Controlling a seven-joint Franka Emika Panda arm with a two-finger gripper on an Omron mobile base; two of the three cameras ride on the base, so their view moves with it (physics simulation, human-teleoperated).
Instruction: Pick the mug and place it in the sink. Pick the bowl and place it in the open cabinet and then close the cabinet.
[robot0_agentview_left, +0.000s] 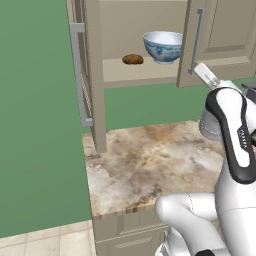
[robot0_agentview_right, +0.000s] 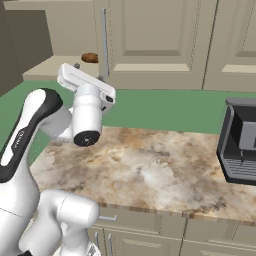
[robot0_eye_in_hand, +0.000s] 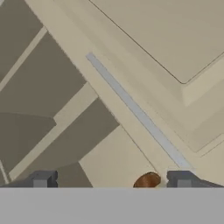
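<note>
The white bowl (robot0_agentview_left: 163, 46) with blue markings stands upright on the inner shelf of the open cabinet (robot0_agentview_left: 115, 30), to the right of a small brown lump (robot0_agentview_left: 132, 59). The cabinet's left door (robot0_agentview_left: 94, 75) is swung fully out; its right door (robot0_agentview_left: 186, 45) stands partly open, with a silver bar handle (robot0_agentview_left: 198, 42). My gripper (robot0_eye_in_hand: 111, 181) is open and empty, raised in front of that right door, close to its handle (robot0_eye_in_hand: 140, 114). The lump (robot0_eye_in_hand: 146, 180) shows between the fingertips, farther back. The mug and the sink are out of view.
Below the cabinet lies a marbled countertop (robot0_agentview_left: 150, 165) whose left edge drops off beside the green wall. A dark grey boxy appliance (robot0_agentview_right: 240, 145) stands on the counter to the right. The neighbouring cabinet doors (robot0_agentview_right: 235, 45) are closed.
</note>
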